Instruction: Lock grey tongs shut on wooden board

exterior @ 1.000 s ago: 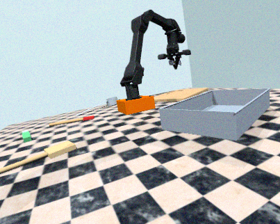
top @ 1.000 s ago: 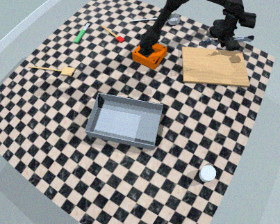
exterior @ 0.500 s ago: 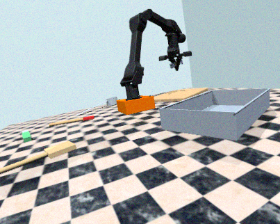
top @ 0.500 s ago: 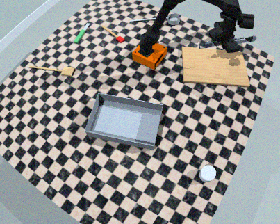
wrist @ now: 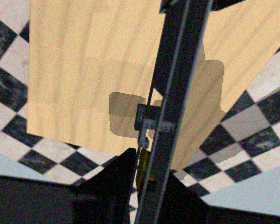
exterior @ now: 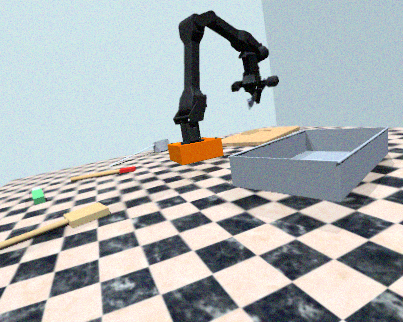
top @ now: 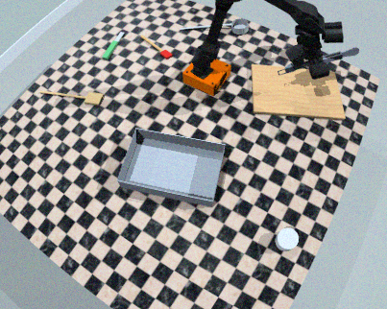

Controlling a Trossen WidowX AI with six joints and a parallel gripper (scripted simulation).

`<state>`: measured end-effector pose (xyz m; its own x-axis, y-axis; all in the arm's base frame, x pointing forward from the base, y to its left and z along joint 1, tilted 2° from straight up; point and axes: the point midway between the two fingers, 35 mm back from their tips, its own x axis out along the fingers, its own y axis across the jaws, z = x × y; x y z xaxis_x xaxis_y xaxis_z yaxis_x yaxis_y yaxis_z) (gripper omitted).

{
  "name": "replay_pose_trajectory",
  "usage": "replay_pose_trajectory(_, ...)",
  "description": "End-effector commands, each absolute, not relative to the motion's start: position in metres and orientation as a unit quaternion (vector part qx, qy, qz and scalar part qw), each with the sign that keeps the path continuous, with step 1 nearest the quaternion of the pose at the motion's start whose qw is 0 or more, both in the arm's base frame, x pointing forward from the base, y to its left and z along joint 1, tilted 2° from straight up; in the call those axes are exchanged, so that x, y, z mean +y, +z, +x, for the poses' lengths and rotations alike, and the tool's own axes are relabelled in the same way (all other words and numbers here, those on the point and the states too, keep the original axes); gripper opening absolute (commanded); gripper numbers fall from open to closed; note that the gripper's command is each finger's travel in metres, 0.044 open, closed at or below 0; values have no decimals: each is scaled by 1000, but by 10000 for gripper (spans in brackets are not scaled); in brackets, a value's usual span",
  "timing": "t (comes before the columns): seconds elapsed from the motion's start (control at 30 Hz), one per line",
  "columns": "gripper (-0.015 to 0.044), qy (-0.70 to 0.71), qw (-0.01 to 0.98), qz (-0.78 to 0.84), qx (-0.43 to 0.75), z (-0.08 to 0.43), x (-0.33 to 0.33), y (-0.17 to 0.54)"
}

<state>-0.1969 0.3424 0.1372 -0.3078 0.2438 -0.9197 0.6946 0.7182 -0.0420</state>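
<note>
tongs aloft over board, lock unconfirmed
from the top, my gripper (top: pixel 319 72) (exterior: pixel 254 100) (wrist: pixel 137 156) pinches the grey tongs (top: pixel 340 55) (exterior: pixel 250 103) (wrist: pixel 178 100) above the wooden board (top: pixel 295 98) (exterior: pixel 262 136) (wrist: pixel 86 65), out of the roasting tin (top: pixel 171 191) (exterior: pixel 287 175); exterior, they hang high; wrist, the arms look near together, lowering and release remain.

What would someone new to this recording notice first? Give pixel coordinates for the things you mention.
Probably the black arm arching up from its bright orange base (top: pixel 205 83) (exterior: pixel 196 151), its end effector (top: pixel 320 72) (exterior: pixel 255 100) shut on the grey tongs (top: pixel 343 54) (wrist: pixel 183 75) above the wooden board (top: pixel 295 98) (exterior: pixel 262 136) (wrist: pixel 66 60). Next, the big grey roasting tin (top: pixel 204 170) (exterior: pixel 287 175) on the black-and-cream checks.
</note>
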Motion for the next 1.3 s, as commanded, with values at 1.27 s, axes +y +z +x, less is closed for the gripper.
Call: replay_pose_trajectory(1.27,-150,-112,220,345,906,-179,327,143)
